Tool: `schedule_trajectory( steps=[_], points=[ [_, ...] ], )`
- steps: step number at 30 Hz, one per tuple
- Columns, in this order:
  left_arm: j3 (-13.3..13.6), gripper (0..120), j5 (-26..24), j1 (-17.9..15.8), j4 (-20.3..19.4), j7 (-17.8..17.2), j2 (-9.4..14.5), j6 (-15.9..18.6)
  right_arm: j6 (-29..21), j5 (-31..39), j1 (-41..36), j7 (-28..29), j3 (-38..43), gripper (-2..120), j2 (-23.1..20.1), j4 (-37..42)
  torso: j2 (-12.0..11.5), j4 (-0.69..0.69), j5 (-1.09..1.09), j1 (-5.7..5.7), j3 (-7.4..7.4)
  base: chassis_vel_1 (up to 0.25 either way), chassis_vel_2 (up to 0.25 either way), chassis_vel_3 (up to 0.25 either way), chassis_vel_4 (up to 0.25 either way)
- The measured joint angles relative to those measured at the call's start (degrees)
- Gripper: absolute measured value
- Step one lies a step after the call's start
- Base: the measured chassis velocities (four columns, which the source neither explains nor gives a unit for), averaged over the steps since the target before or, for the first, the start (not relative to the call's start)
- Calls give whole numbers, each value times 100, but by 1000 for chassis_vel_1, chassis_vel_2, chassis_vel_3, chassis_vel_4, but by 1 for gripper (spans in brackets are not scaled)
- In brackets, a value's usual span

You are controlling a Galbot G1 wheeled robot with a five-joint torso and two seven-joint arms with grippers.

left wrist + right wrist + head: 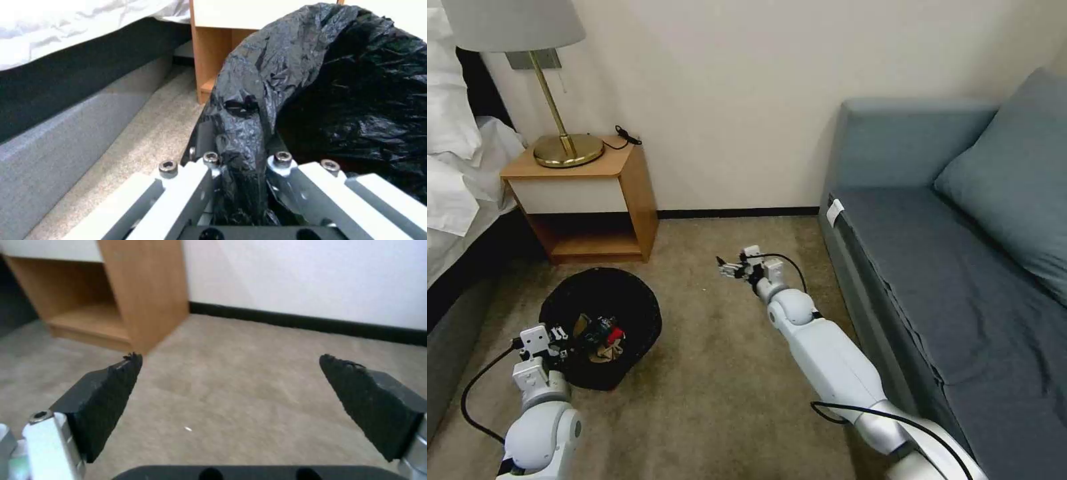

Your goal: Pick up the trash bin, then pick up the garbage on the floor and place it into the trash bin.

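Left gripper (242, 160) clamped on trash bin (627, 300) rim; right gripper (231, 386) agape, empty

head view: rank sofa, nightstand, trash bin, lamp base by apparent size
1. sofa, by far the largest.
2. nightstand.
3. trash bin, held at its rim by the left end effector; it sits nearer the camera, so its rank against the nightstand is unsure.
4. lamp base, smallest.

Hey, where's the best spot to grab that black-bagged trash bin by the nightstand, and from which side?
Probably the near rim of the trash bin, approached from the robot's side. The bag-wrapped edge is thin enough to pinch, and the left claw is shut on it there.
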Motion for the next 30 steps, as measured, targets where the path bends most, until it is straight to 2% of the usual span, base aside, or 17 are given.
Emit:
schedule_trajectory(
  steps=[10,14,17,18,21,23,25,26,28,30],
  points=[
    [-29,5,-142,-40,-140,-59,-9,12,79,-279,-232,17,433,100,-68,-134,0,0,0,0,0,0,0,0,0],
    [-69,5,-528,-76,-219,-116,-51,18,131,-326,-283,14,577,100,-96,-183,0,0,0,0,0,0,0,0,0],
    [-136,5,-1048,-97,-282,-213,-98,26,168,-327,-350,2,684,100,-152,-185,0,0,0,0,0,0,0,0,0],
    [-136,5,-1048,-97,-282,-213,-98,26,168,-327,-350,2,684,100,-152,-185,0,0,0,0,0,0,0,0,0],
    [-241,5,-1629,-118,-335,-370,-220,44,212,-342,-431,-13,838,100,-178,-184,0,0,-1,0,0,0,0,0,0],
    [-275,5,-1771,-127,-338,-409,-262,44,221,-350,-454,-16,870,100,-183,-183,0,0,0,0,0,0,0,0,0],
    [-369,5,-2202,-159,-336,-507,-372,44,245,-371,-517,-31,946,100,-208,-176,0,0,0,0,0,0,0,0,0],
    [-369,5,-2202,-159,-336,-507,-372,44,245,-371,-517,-31,946,100,-208,-176,0,0,0,0,0,0,0,0,0],
    [-441,5,-2594,-176,-301,-616,-450,43,267,-401,-566,-42,989,100,-227,-168,0,0,0,0,0,0,0,0,0],
    [-467,5,-2719,-177,-274,-659,-473,43,278,-423,-581,-48,1007,100,-232,-165,0,0,0,0,0,0,0,0,0]
  ],
)
